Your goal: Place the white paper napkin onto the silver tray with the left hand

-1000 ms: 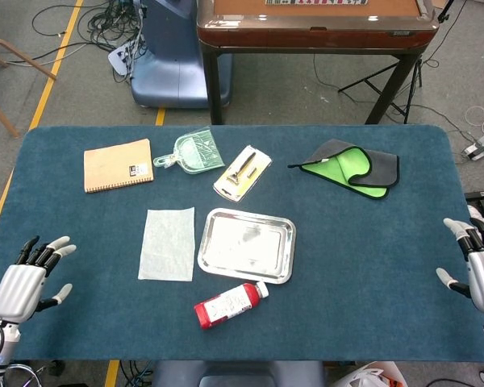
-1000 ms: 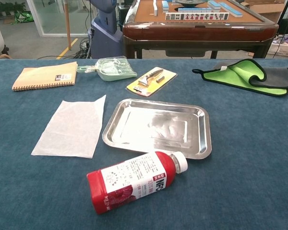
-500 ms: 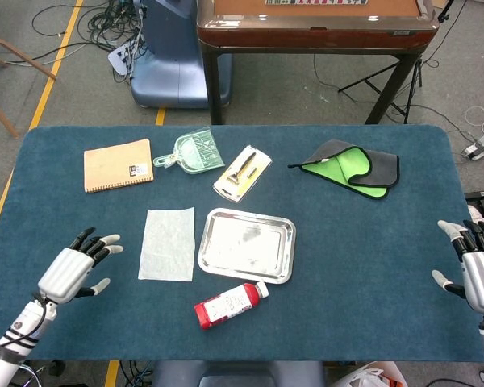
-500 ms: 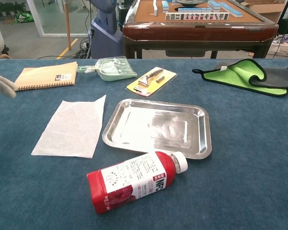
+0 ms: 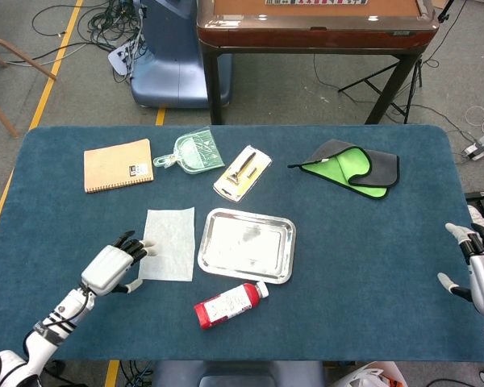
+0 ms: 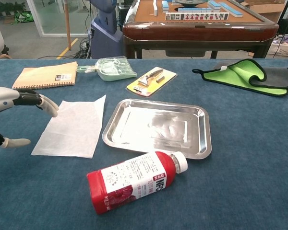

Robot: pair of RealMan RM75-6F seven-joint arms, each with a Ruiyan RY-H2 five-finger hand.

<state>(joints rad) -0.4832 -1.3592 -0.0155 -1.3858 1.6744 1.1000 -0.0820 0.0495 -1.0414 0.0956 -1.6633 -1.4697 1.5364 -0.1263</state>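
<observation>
Flat white paper napkin (image 5: 168, 243) at nine o'clock of the rectangular silver metal tray (image 5: 246, 245), left hand (image 5: 113, 268) spread, empty, fingertips seemingly over the napkin's edge, right hand (image 5: 482, 270) splayed, empty, head view only.

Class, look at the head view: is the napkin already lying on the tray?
No. The napkin lies flat on the table beside the tray, with the left hand at its edge.

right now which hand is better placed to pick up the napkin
Left. The left hand is open at the left edge of the white paper napkin, fingertips reaching its border. The right hand sits at the table's far right edge, beyond the silver tray, and holds nothing.
</observation>
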